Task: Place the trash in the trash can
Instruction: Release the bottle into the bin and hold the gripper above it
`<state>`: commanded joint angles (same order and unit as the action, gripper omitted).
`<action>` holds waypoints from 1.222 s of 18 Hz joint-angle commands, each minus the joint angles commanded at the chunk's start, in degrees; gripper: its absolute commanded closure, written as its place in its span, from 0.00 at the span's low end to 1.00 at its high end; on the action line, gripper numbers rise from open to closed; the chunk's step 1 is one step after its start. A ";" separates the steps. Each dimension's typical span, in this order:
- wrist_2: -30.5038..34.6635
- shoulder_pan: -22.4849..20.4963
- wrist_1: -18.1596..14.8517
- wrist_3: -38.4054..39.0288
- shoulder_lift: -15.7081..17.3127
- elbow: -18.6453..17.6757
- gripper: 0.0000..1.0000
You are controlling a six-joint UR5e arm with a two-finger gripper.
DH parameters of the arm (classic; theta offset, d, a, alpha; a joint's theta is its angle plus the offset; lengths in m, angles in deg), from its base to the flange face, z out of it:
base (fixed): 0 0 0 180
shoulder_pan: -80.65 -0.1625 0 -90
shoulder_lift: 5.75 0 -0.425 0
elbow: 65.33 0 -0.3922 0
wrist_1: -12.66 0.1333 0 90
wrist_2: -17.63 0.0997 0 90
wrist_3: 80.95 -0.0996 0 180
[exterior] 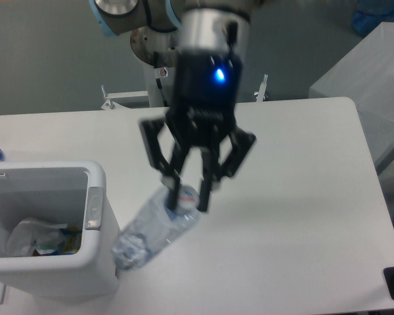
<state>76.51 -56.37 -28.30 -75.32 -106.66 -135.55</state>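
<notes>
Pincer (189, 197) points nearer level than down, clamping tilted bottle (155, 229) beside bin (98, 226).

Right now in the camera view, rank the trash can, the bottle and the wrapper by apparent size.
1. trash can, largest though cut off by the frame edge.
2. bottle, held lifted by the gripper, so nearer the camera and perhaps flattered.
3. wrapper, smallest, partly hidden inside the can.

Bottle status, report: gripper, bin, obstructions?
Gripper shut on bottle, lifted, hanging tilted. Trash can to its left, wrapper already inside. Nothing between bottle and can.
</notes>
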 joint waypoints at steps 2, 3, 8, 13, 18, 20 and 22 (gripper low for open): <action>0.00 1.32 0.00 0.87 1.58 -0.09 0.67; 0.00 2.02 -0.09 0.97 1.93 -0.17 0.67; 0.09 7.46 0.00 0.44 3.17 -4.65 0.67; 0.09 10.02 0.00 -3.41 3.08 -10.10 0.42; 2.01 10.64 -0.09 -12.21 3.00 -13.36 0.00; 5.26 10.47 -0.18 -13.44 2.73 -13.45 0.00; 7.37 8.54 -0.61 -13.80 2.73 -12.83 0.00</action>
<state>83.89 -47.83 -28.91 -89.12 -103.93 -148.38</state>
